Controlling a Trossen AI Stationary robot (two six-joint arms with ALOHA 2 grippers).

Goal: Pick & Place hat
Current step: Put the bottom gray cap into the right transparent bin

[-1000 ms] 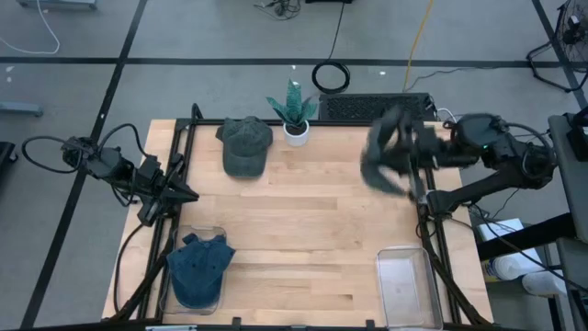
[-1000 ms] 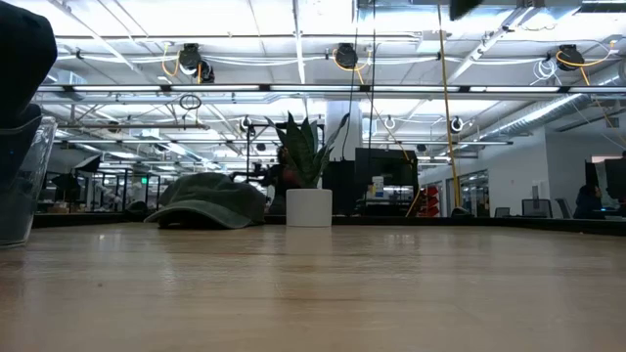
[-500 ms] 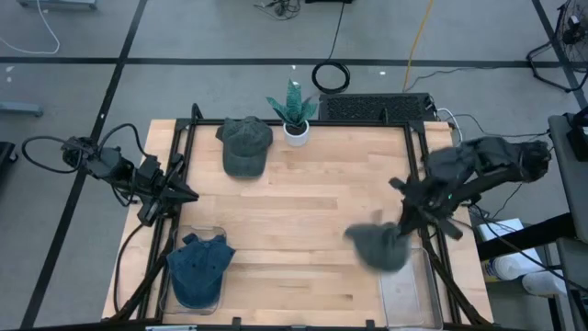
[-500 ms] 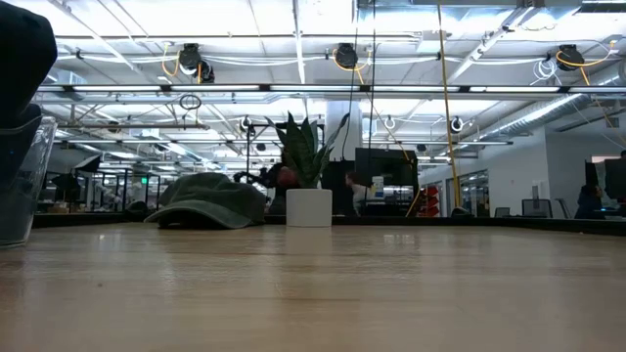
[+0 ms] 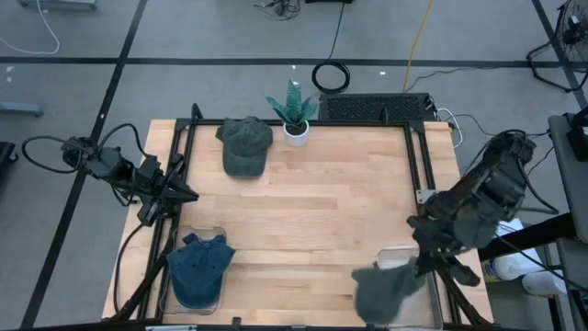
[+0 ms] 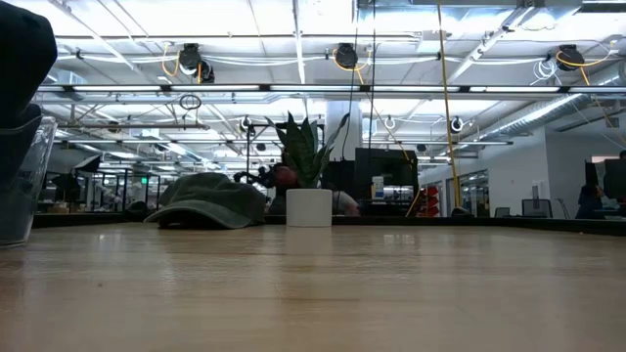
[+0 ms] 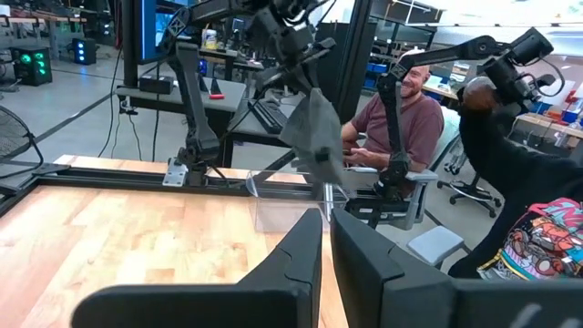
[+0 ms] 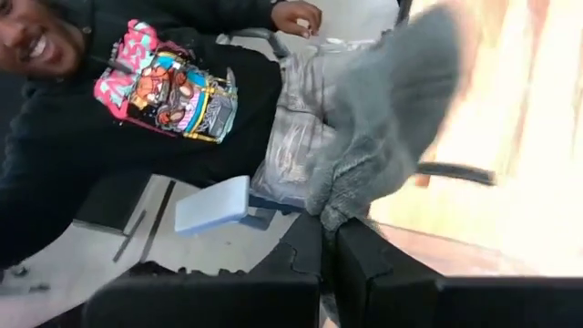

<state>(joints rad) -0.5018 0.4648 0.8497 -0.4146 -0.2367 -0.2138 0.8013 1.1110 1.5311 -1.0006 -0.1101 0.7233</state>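
Wooden planks make up the table (image 5: pixel 303 221), which is framed by black rails and set on a grey floor.

At the left edge, the left gripper (image 5: pixel 188 195) is held high over the rail, its dark fingers (image 7: pixel 301 260) pressed almost together with nothing between them. Below it, at the near-left corner, a blue hat (image 5: pixel 199 267) is seen lying in a clear bin (image 5: pixel 213 234). Further back, an olive hat (image 5: pixel 245 143) rests flat on the wood, and just to its right a small potted plant (image 5: pixel 295 112) stands upright in a white pot — the two are near each other but apart. Behind the table's far edge, a black keyboard (image 5: pixel 372 107) and a coiled cable (image 5: pixel 331 77) are laid on the floor.

On the right, the right gripper (image 5: pixel 421 265) is poised above the near-right corner, its fingers clamped on a grey hat (image 5: pixel 386 292). That hat hangs limp from the closed fingertips, over the left rim of a second clear bin (image 5: pixel 411 253) — whether it touches the bin cannot be told. In the right wrist view, the grey fabric is pinched at its edge, and a seated person in a printed black shirt (image 8: pixel 164 82) is visible beyond the table.
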